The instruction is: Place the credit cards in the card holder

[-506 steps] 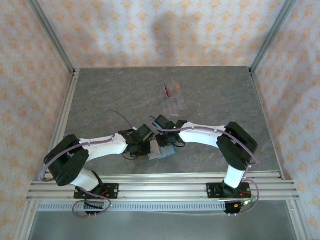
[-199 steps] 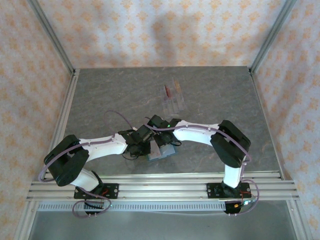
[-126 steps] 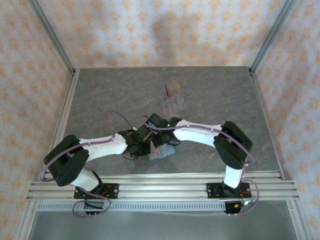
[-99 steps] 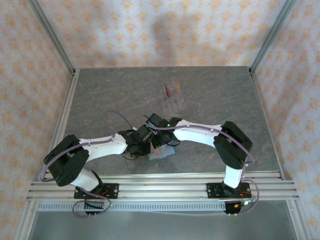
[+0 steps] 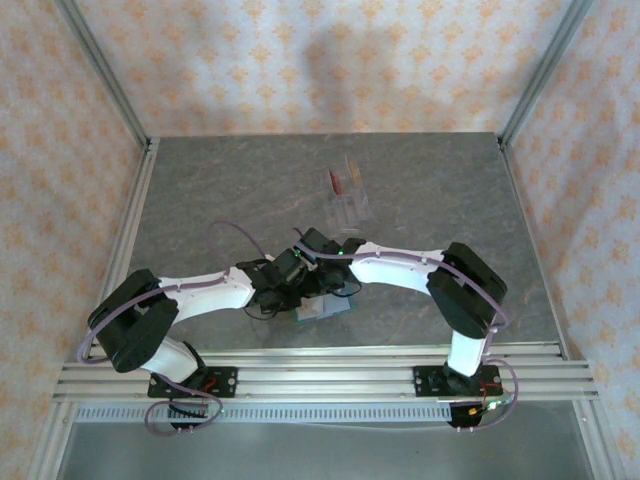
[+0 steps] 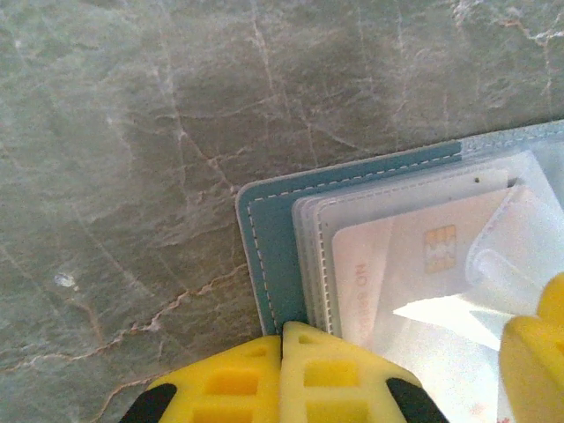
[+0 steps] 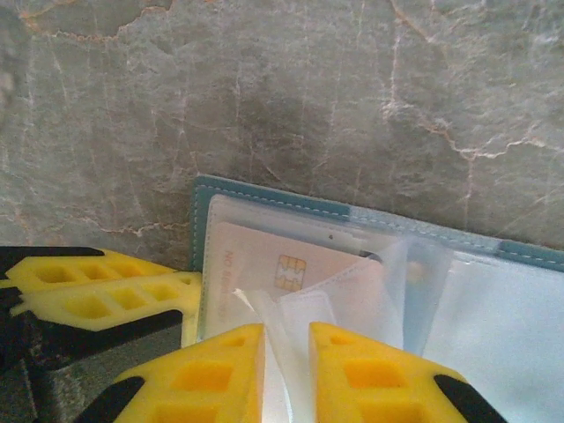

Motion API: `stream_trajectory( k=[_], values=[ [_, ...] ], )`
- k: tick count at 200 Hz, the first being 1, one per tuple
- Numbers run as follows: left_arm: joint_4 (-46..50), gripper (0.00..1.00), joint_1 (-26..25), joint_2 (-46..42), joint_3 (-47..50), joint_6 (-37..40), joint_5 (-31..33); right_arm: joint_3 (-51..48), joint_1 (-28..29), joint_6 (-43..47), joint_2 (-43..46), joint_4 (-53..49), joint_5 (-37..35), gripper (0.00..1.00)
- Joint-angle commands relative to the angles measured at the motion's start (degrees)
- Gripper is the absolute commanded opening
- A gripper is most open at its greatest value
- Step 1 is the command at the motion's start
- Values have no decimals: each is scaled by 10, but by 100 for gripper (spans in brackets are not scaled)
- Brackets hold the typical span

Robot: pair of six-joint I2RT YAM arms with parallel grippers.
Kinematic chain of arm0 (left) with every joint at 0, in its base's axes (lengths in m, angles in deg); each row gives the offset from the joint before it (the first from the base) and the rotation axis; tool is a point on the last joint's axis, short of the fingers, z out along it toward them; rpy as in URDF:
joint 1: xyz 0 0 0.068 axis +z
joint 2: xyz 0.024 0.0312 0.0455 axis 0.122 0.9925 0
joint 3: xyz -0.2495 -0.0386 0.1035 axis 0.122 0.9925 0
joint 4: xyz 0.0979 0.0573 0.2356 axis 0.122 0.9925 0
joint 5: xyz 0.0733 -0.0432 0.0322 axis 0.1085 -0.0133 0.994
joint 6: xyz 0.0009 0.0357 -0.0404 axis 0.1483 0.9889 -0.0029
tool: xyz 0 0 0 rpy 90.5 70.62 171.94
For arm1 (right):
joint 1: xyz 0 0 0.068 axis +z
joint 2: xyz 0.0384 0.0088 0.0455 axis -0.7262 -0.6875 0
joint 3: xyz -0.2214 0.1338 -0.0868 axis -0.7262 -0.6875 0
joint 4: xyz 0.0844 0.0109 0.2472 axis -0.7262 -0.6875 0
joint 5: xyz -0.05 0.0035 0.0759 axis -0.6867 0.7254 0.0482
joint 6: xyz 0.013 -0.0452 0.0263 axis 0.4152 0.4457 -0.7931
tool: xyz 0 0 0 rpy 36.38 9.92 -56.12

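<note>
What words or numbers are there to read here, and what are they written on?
"NO", then a row of digits too blurred to read: red print along the short edge of the pale card, which sits in a clear sleeve of the teal card holder.
The gold chip on that card: no writing on it.
Nothing else here can be read.

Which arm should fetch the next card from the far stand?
Right, probably. The left gripper is shut at the card holder edge, seemingly pinning it; the right gripper is slightly open around a clear sleeve's flap and could move away.
</note>
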Motion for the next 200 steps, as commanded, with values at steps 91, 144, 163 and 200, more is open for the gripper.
stream_trajectory(
  k=[91, 144, 163, 200],
  values=[
    [-46, 0, -2, 39, 28, -5, -7, -31, -6, -48, 56, 92, 108, 35],
    [-46, 0, -2, 35, 32, -6, -5, -42, -24, -54, 76, 75, 94, 40],
    [-50, 0, -2, 37, 34, -7, -6, -49, -24, -53, 76, 71, 106, 43],
    [-51, 0, -2, 39, 32, -7, -8, -72, -24, -58, 77, 78, 127, 45]
  ],
)
